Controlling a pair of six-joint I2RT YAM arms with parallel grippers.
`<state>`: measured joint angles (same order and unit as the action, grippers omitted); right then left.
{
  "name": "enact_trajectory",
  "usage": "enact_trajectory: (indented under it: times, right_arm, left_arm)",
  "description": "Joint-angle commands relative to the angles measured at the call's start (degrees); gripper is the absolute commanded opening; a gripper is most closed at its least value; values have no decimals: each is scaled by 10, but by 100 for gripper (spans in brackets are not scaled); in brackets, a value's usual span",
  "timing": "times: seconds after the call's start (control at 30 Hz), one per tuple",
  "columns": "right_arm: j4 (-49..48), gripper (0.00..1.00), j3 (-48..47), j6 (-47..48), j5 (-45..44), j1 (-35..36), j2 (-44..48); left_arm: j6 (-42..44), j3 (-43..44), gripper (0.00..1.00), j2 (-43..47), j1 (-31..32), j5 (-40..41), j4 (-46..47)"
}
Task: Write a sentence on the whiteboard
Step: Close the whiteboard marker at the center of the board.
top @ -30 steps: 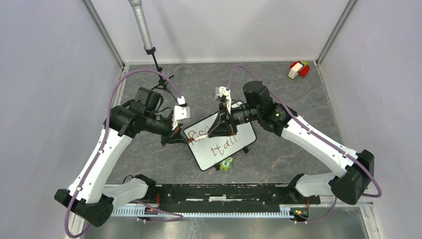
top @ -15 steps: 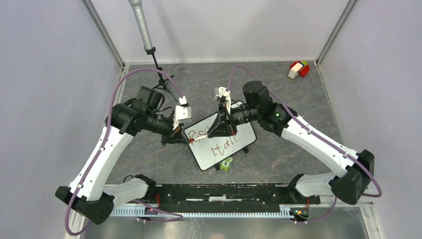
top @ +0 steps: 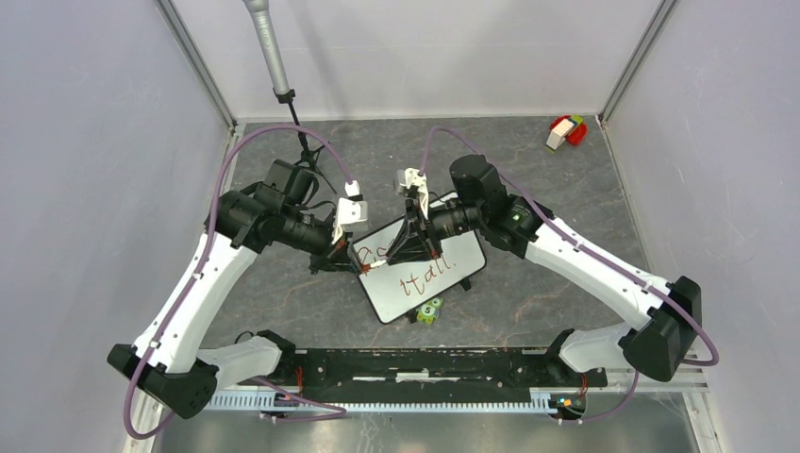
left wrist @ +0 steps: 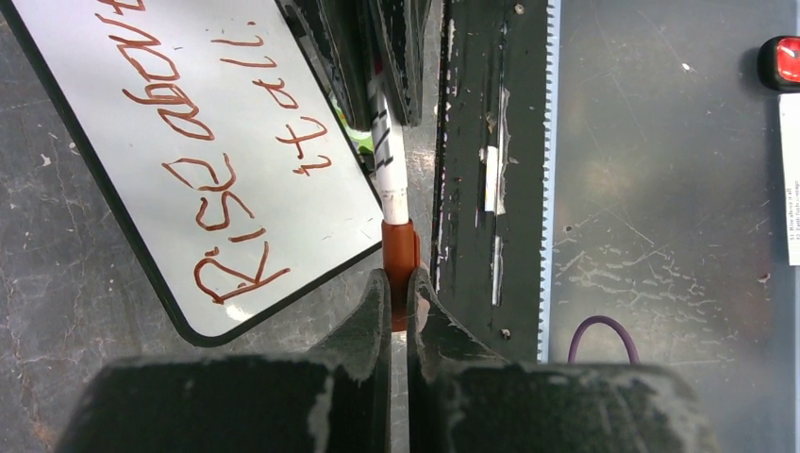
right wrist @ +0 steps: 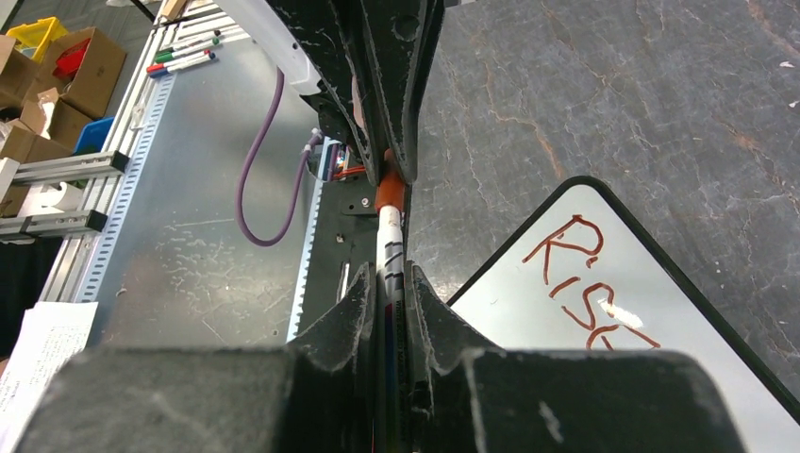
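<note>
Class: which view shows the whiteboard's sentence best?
Left wrist: the sentence reads large and nearly whole, only "above" clipped. Top external shows it tiny and partly covered; right wrist shows just "Rise".

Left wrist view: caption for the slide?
Left fingers pinch the marker's orange cap while the right fingers hold its white barrel, beside the whiteboard with the finished sentence.

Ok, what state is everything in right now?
whiteboard: flat on the table, written on
sentence: two reddish-brown lines
marker: capped, held off the table
cap: on the marker's end
left fingers: shut on cap
right fingers: shut on marker
</note>
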<state>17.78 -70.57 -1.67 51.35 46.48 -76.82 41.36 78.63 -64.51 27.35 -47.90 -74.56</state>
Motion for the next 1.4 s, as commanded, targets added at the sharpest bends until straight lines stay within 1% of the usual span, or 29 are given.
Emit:
enact_trajectory:
  times: [0.0, 0.1, 0.27, 0.4, 0.43, 0.5, 0.63, 0.73, 0.8, 0.87, 0.93, 1.0, 1.1, 1.17, 1.23, 1.3, 1.37]
  right_arm:
    - [-5, 0, -29, 0, 4, 8, -16]
    - [-18, 0, -26, -10, 11, 8, -19]
    - [-106, 0, 7, -85, 73, 8, -22]
    - [-136, 0, 10, -105, 96, 7, -18]
    - [-135, 0, 8, -104, 98, 4, -18]
    - [-140, 0, 12, -114, 99, -14, -14]
    - [-195, 0, 41, -159, 108, -61, 5]
    - [-195, 0, 42, -161, 114, -75, 12]
    - [-194, 0, 42, -160, 116, -80, 17]
    - [-188, 0, 42, -152, 116, -81, 21]
    - [-180, 0, 43, -141, 116, -80, 24]
    - [-158, 0, 39, -124, 115, -80, 26]
    - [-150, 0, 37, -113, 118, -80, 28]
    - [-150, 0, 37, -111, 119, -79, 27]
    - [-146, 0, 34, -107, 118, -77, 25]
    - [-143, 0, 32, -104, 118, -75, 25]
    - [-143, 0, 31, -103, 119, -71, 23]
  left_arm:
    - [-18, 38, 3, -14, 12, -47, 28]
    - [-54, 40, 3, -14, 14, -52, 69]
    - [-166, 14, 2, -7, 15, -67, 192]
    - [-227, 9, 2, -5, 14, -66, 249]
    - [-240, 14, 7, -5, 14, -69, 254]
    - [-254, 24, 25, -6, 8, -76, 245]
    - [-257, 11, 44, 11, -29, -106, 239]
    - [-270, -8, 53, 26, -70, -137, 244]
    - [-271, -16, 61, 32, -90, -141, 241]
    - [-236, -15, 68, 32, -94, -125, 207]
    - [-176, -10, 71, 23, -94, -131, 145]
    - [-145, -9, 73, 12, -87, -136, 102]
    - [-131, -12, 73, -2, -67, -135, 73]
    - [-131, -15, 70, -6, -57, -143, 72]
    - [-132, -15, 64, -10, -48, -153, 72]
    - [-140, -14, 55, -14, -36, -155, 79]
    - [-160, -17, 43, -16, -31, -159, 99]
